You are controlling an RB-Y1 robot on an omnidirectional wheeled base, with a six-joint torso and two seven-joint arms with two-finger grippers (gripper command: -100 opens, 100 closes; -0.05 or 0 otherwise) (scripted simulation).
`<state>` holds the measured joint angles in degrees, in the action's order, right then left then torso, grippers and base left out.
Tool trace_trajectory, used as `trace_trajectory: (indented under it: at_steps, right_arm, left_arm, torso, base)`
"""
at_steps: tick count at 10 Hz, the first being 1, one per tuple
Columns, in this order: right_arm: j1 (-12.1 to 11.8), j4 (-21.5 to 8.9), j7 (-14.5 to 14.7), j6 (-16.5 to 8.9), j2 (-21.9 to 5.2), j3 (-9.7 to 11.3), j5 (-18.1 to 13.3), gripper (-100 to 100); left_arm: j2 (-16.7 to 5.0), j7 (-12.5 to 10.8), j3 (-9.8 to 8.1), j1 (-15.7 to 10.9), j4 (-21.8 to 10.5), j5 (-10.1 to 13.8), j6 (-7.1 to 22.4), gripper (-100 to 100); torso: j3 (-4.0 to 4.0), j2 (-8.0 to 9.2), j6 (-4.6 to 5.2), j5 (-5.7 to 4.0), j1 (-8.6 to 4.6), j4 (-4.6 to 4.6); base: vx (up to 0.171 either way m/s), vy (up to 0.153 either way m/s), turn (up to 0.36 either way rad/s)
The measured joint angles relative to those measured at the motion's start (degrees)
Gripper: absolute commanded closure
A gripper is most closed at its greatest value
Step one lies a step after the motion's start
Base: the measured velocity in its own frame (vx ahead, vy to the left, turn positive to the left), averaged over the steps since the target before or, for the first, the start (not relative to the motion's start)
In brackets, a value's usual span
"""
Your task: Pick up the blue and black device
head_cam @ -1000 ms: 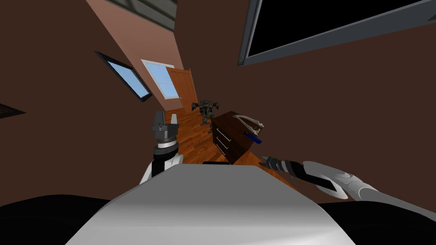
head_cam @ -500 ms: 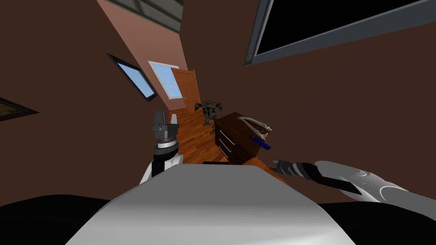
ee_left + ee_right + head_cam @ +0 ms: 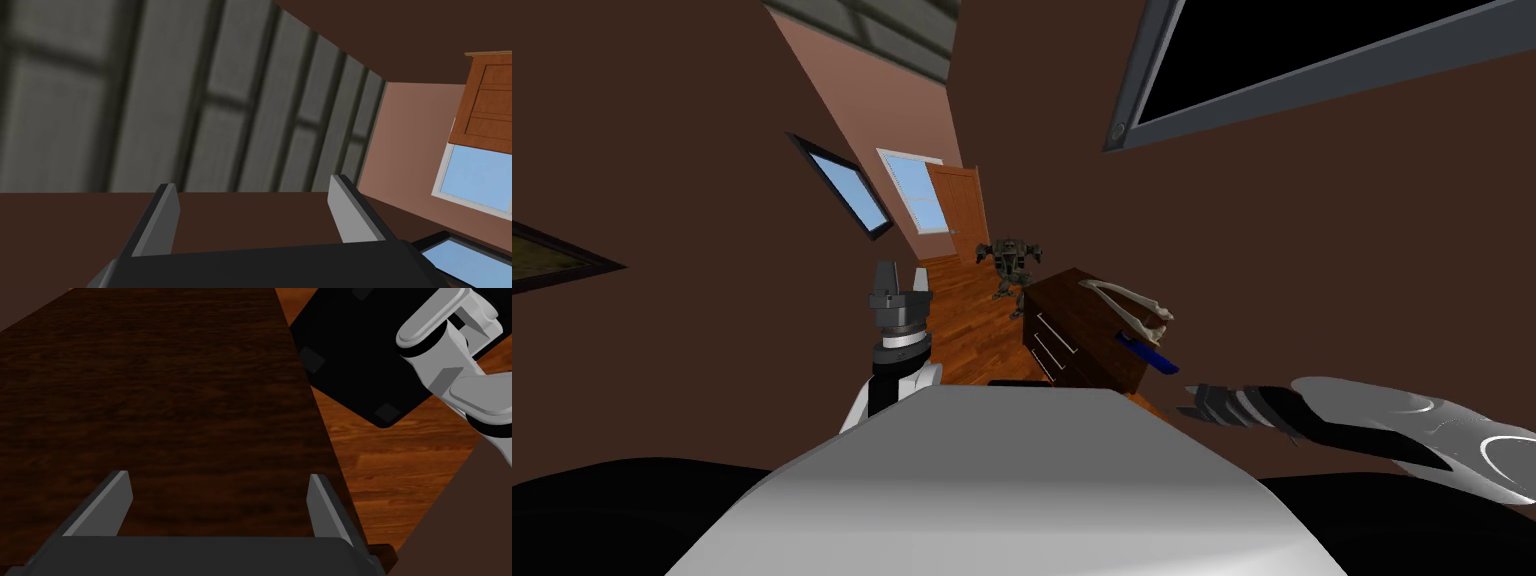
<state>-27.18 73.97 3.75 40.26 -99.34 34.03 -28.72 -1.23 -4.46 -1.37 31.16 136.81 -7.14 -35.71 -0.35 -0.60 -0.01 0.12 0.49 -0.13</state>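
My view has turned, and the right arm has swung outward.
Over the last second the whole room has slid toward the right of the head view, which is my own turn. The dark wooden dresser (image 3: 1072, 315), the blue and black device (image 3: 1148, 353) at its right edge, the toy robot figure (image 3: 1012, 262) on the floor behind it, the door (image 3: 957, 200) and the window (image 3: 917, 190) all shifted together. More of a framed picture (image 3: 562, 260) has come into view on the left wall. The right gripper (image 3: 1197, 402) has moved further out from my chest and slightly lower.
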Motion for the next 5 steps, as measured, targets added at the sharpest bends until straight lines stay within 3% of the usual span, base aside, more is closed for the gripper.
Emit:
trace_trajectory:
  at_steps: [1,5]
  right_arm:
    - [1.13,-0.88,-1.19,0.45,-1.54,1.83,-1.60,-100]
    - [-0.08,-2.08,-1.15,0.15,-7.10,6.50,-1.31,-100]
  left_arm:
    - [0.00,0.00,0.00,0.00,0.00,0.00,0.00,0]
    - [0.00,0.00,0.00,0.01,0.00,0.00,0.00,0]
  torso:
    - [-0.06,-0.09,0.01,0.00,0.03,-0.03]
    - [-0.11,-0.17,0.01,0.03,0.15,-0.05]
  base:
    - [0.176,0.113,0.124]
    - [0.202,0.133,0.100]
